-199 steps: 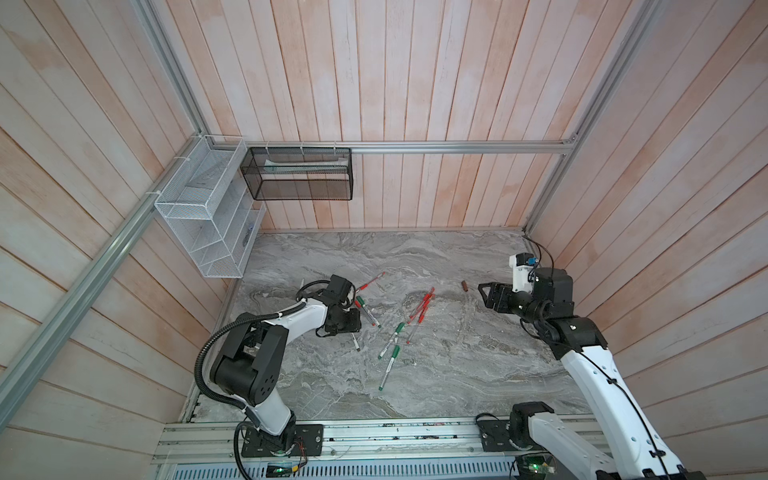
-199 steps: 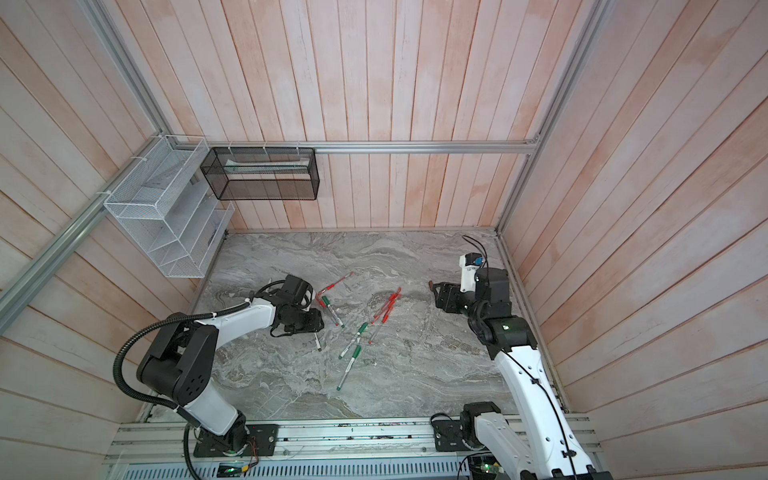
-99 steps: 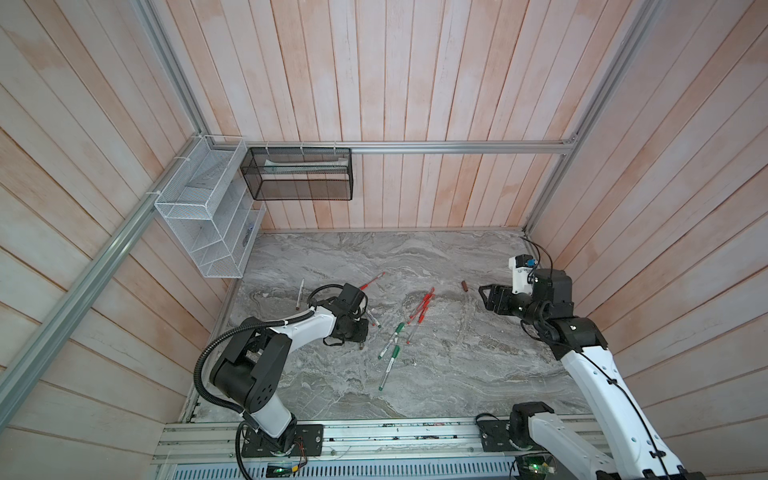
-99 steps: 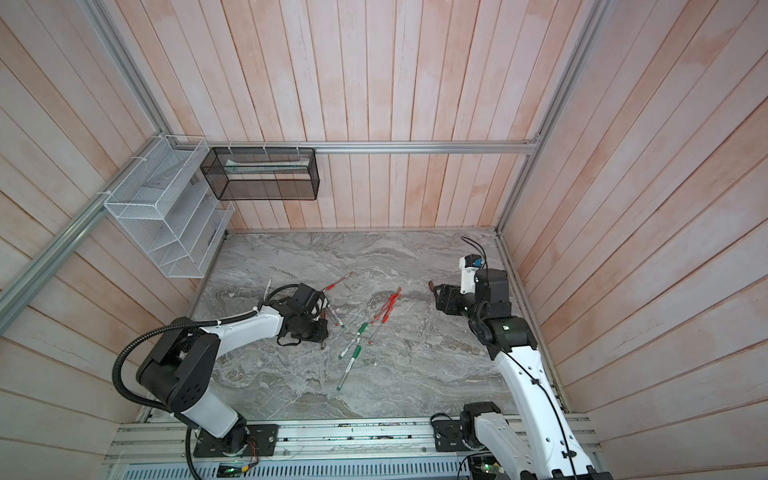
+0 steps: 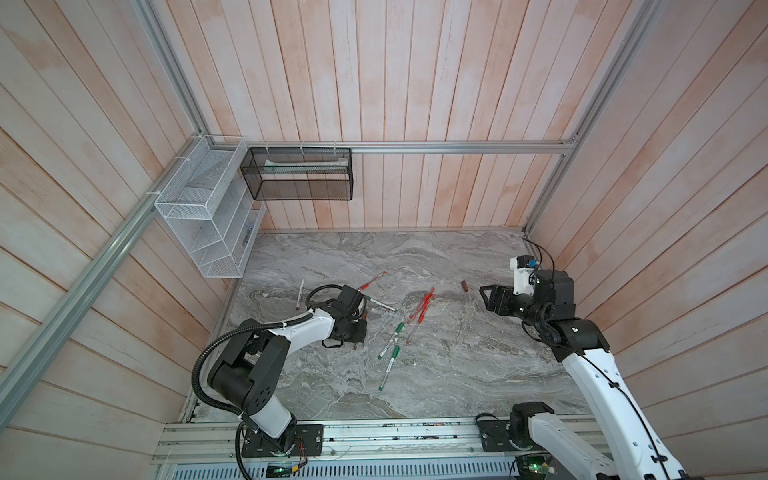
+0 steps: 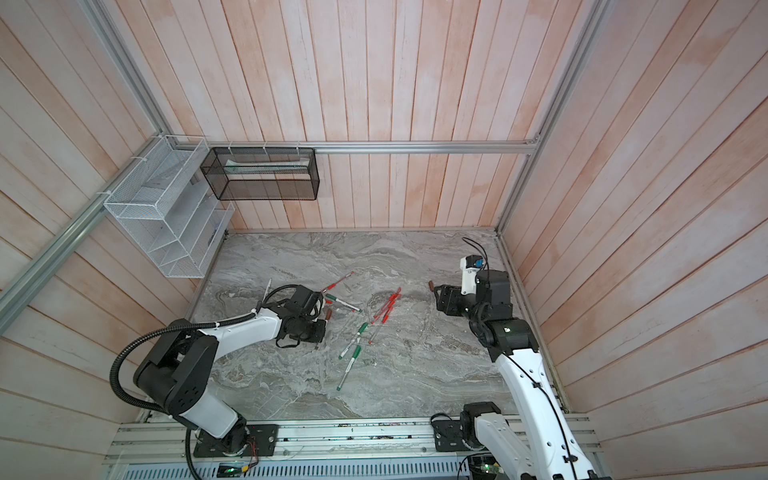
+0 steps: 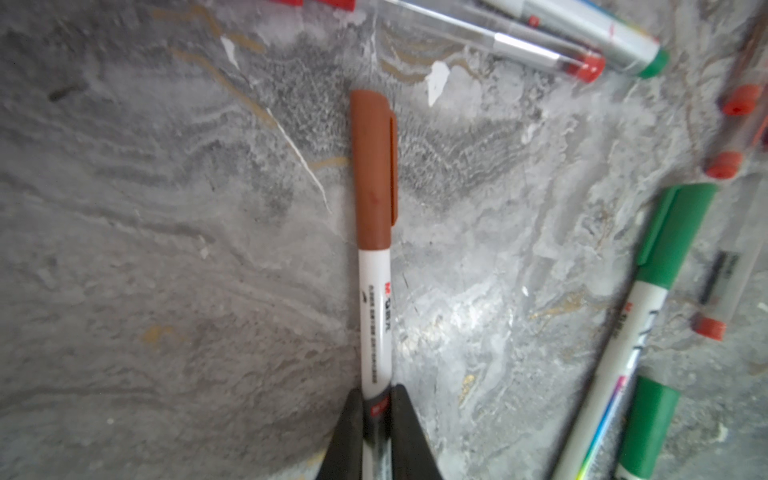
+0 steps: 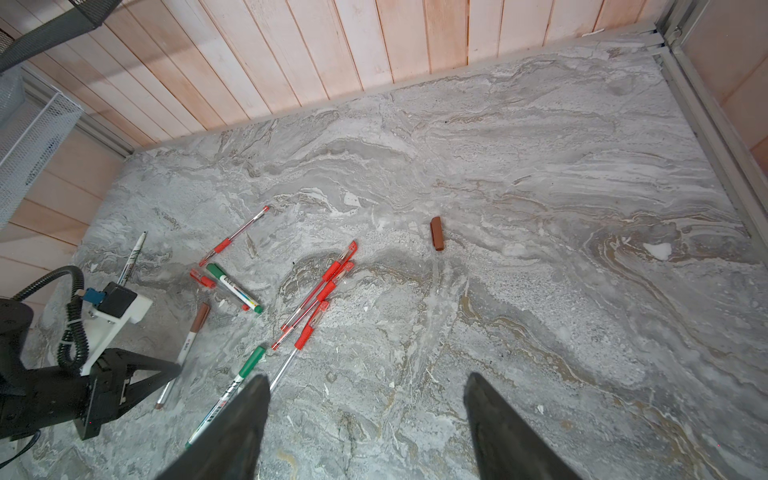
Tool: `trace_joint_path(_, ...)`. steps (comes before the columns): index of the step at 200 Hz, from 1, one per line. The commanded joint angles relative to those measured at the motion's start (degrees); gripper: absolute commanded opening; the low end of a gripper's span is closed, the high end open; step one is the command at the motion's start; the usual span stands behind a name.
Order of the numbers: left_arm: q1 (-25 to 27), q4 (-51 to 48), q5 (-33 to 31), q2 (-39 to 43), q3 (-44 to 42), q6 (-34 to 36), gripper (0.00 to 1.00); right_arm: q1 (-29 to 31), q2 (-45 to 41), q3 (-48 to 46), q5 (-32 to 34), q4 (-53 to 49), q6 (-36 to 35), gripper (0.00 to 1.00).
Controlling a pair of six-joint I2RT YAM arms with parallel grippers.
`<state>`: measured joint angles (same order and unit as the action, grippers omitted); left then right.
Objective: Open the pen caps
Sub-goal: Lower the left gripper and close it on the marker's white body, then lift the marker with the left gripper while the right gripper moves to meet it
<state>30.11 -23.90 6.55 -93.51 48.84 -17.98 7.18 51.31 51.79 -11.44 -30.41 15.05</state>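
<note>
Left claw [image 7: 376,411] pinches the marker [image 7: 374,316] around the middle of its barrel, at the counter's [image 8: 540,291] left; its brown cap [image 7: 374,166] sits on, clear of the grip. Right claw [image 8: 365,376] hangs wide, empty. Pulling the cap could lever the marker loose.

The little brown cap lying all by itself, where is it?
In both top views the loose brown cap lies on the right half of the marble table, alone, right of the red pens.
</note>
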Motion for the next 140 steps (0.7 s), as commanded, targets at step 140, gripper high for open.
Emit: trace_joint_path(140,3.81,-6.87,-2.28,-6.68,-1.03,-0.51,0.07,-0.24,-4.05,-1.10,0.73,-1.24,0.42,0.75)
